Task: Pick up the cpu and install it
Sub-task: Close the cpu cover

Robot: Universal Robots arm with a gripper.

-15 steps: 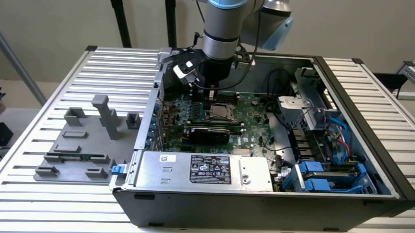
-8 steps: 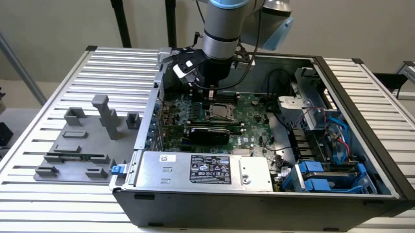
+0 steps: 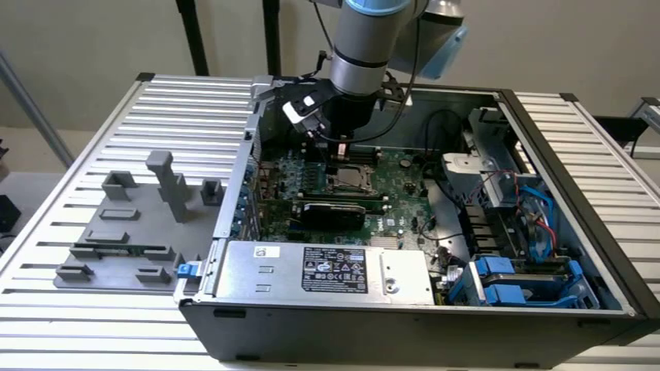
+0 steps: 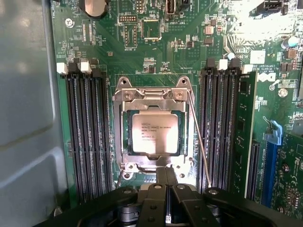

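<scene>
Hovering: hand (image 4: 165, 177) closed, empty, above cpu (image 4: 155, 134) | cpu seated in socket (image 4: 124, 142) | fingertips' lower part cut off

Cpu (image 4: 155, 134) top plate carries several lines of small print, not legible. Power supply (image 3: 320, 270) bears a black label and a small white sticker; neither readable.

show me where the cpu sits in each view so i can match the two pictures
Exterior view: the cpu lies in the socket on the green motherboard, right below the arm's gripper, inside the open case.
Wrist view: the cpu sits mid-picture within the socket's metal frame, just ahead of the shut gripper.
Shared landmark: the metal socket frame around the chip.
</scene>
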